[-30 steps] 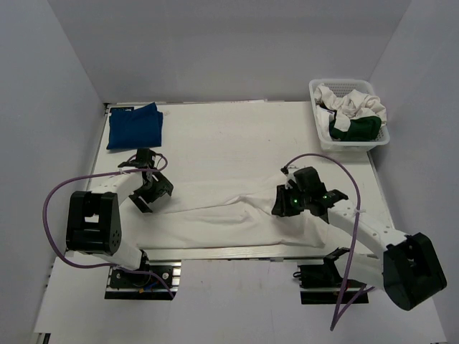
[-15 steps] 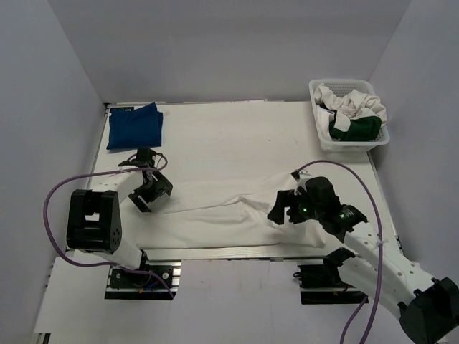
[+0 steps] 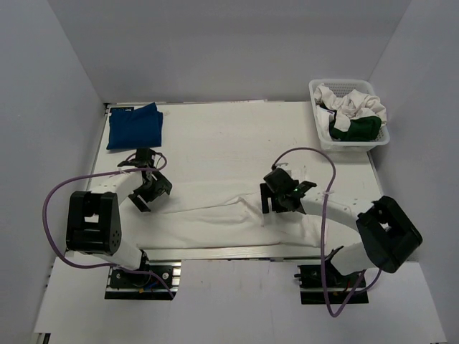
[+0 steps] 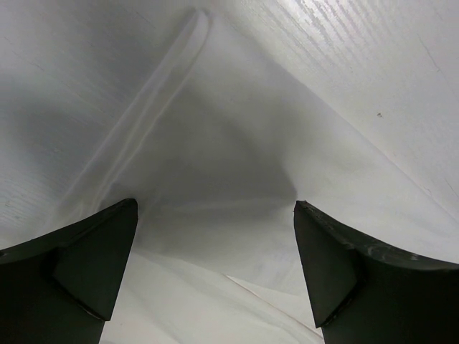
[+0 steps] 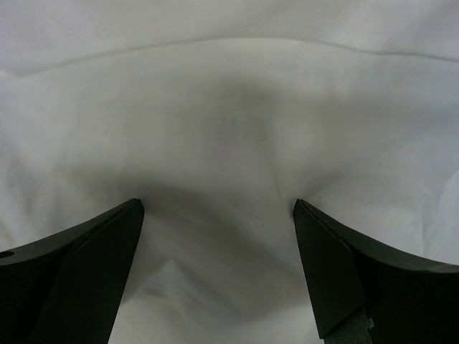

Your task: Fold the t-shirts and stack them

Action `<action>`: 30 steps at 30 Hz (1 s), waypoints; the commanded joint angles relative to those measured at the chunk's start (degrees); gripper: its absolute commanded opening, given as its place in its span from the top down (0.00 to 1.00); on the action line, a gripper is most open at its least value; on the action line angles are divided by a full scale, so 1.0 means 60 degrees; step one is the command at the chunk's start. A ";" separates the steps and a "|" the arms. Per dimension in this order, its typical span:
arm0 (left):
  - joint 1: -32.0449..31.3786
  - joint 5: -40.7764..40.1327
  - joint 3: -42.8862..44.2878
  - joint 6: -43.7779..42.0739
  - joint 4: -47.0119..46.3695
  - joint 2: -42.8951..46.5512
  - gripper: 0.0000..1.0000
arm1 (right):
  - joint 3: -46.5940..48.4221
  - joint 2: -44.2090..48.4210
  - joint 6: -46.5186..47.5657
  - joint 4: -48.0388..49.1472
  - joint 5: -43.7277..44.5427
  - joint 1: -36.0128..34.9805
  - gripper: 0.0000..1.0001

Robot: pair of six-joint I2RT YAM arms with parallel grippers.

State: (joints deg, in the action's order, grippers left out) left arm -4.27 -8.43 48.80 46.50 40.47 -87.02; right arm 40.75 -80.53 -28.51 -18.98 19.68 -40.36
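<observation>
white t-shirt (image 3: 215, 215) lies spread flat along the near edge of the table (image 3: 229, 136), wrinkled toward its right end. left pincer (image 3: 152, 195) spread wide just above the shirt's left end; a hemmed edge runs between its fingers (image 4: 93, 258) in the wrist view. right pincer (image 3: 276, 206) also spread, low over the shirt's right half, nothing pinched. folded royal blue t-shirt (image 3: 135, 127) at the far left corner. white basket (image 3: 320, 136) at far right holds a dark green t-shirt (image 3: 356, 129) and crumpled white t-shirts (image 3: 351, 102).
</observation>
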 commanded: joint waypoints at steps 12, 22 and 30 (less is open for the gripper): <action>-0.0006 -0.0427 0.0143 0.0072 0.0256 0.0515 0.00 | -0.0905 0.2482 -0.0389 -0.0850 0.0922 -0.1315 0.10; -0.0399 0.0232 0.1140 -0.0659 0.0433 0.0734 0.00 | -0.0083 0.1208 -0.1678 -0.0161 -0.0422 -0.0512 0.10; -0.1703 0.0219 0.1052 -0.0983 0.1076 -0.0407 0.00 | -0.0361 0.0401 -0.1972 -0.0791 -0.0629 0.0864 0.10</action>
State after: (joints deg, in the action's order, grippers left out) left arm -12.23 -6.57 54.39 41.89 43.27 -87.48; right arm 38.48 -77.30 -38.63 -22.72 16.88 -37.87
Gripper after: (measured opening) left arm 0.995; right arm 0.905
